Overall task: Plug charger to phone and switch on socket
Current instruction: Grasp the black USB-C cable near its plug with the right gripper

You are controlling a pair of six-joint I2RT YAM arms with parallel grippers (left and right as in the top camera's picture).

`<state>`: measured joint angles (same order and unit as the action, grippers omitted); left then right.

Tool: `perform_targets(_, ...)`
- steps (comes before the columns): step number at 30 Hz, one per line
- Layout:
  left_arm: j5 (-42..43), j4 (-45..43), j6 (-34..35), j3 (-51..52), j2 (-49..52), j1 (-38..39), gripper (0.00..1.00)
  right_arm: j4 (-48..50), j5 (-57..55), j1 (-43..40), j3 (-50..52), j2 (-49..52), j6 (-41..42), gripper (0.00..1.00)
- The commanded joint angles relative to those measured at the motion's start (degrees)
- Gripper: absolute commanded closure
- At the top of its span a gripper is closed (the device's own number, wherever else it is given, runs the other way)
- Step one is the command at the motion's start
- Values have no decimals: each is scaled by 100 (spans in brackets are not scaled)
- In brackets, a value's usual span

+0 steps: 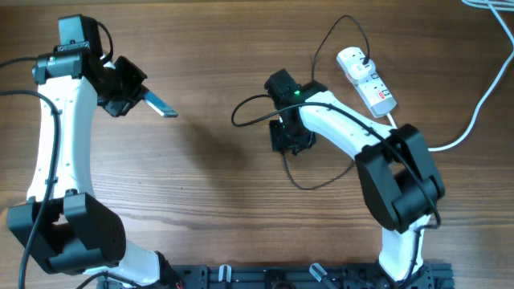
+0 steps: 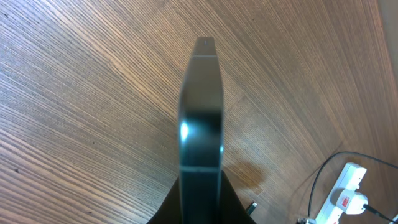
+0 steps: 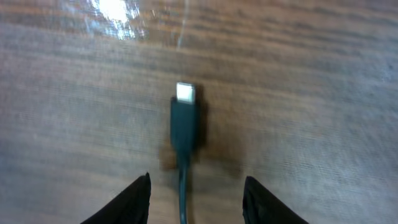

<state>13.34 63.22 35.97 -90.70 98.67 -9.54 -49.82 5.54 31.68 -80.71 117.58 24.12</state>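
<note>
My left gripper [image 1: 138, 94] is shut on the phone [image 1: 163, 107] and holds it edge-on above the table at the far left. In the left wrist view the phone [image 2: 200, 118] rises as a dark narrow slab from between my fingers [image 2: 200, 214]. The charger cable [image 1: 241, 108] runs from the socket [image 1: 365, 79] in a loop to my right gripper [image 1: 291, 140]. In the right wrist view the charger's plug [image 3: 185, 121] lies flat on the wood. My right gripper [image 3: 196, 182] is open, with the cable running between its fingers, untouched.
A thick white lead [image 1: 482, 96] runs from the socket off the far right edge. The socket also shows at the lower right of the left wrist view [image 2: 345, 196]. Bare wood lies between the two arms.
</note>
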Motion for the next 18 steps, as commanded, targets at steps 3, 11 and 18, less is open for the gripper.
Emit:
perform_targets(3, 9, -20, 50, -15, -31, -22, 96, 175, -234, -2, 42, 116, 83, 53)
perform_targets(11, 9, -42, 50, -15, -31, -22, 96, 142, -857, 286, 50, 138, 614, 58)
perform_targets(18, 11, -37, 50, -15, -31, -22, 96, 164, -927, 339, 50, 170, 763, 59)
